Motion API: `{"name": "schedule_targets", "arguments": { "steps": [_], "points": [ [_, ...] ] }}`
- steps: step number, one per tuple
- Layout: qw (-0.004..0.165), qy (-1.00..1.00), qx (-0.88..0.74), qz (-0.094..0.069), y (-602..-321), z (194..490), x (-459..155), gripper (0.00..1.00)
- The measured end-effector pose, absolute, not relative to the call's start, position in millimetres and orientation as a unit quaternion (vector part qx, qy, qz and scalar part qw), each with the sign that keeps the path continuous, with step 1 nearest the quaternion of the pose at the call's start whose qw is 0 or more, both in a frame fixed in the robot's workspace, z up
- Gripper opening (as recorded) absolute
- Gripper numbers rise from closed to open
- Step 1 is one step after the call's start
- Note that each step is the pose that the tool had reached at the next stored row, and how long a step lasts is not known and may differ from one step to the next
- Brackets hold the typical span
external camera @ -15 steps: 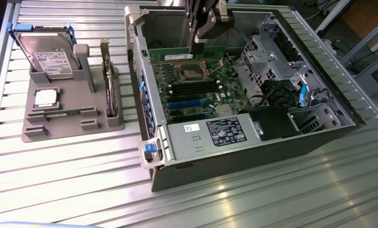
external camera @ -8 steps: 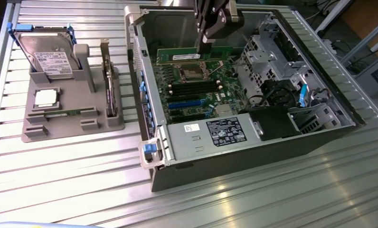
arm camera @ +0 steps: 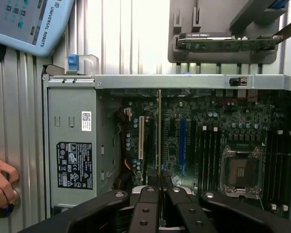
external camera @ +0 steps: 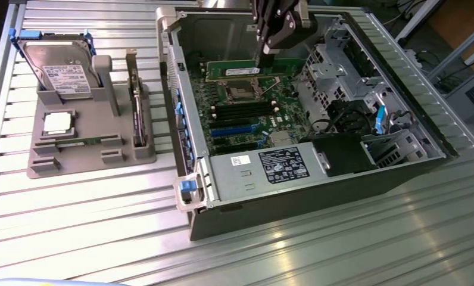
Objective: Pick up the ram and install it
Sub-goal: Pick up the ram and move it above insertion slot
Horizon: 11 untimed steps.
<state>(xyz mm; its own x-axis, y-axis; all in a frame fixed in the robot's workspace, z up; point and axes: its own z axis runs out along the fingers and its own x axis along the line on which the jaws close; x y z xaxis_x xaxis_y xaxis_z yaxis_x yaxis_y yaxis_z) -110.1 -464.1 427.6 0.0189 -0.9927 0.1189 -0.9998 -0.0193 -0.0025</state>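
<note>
Grips the ram [external camera: 230, 70] near its middle, on edge and level, high above the open computer case [external camera: 221, 202]. Looks held that way so the contact edge faces down toward the dark memory slots [external camera: 235, 111] beside the processor socket [external camera: 241, 90]. Appears not yet seated: hangs high over the expansion slots, on the power-supply side of the socket.

Closes the gripper [external camera: 265, 59] almost fully, pinching the thin board flat between the fingers [arm camera: 148, 204], so the stick runs straight out from them as a narrow green line in the wrist view. Reaches down toward the case from above, wrist upright, fingers pointing at the board.

Stands apart from a grey holder [external camera: 86, 149] on the table [external camera: 301, 250], to the exterior view's left of the case. Carries there a hard drive [external camera: 58, 68], a square silver processor [external camera: 58, 122] and a dark card [external camera: 134, 113] stood on edge, each in its own seat, probably for easy picking. Includes also a person's hand [arm camera: 0, 189] near the case and a teach pendant [arm camera: 24, 19].
</note>
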Motion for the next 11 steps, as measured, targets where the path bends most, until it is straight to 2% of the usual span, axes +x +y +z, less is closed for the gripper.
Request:
{"name": "schedule_targets", "arguments": {
  "steps": [11],
  "points": [
    [0.044,-0.699,0.712,0.047,-464.1,427.6,-93.9,0.12]
  ]
}}
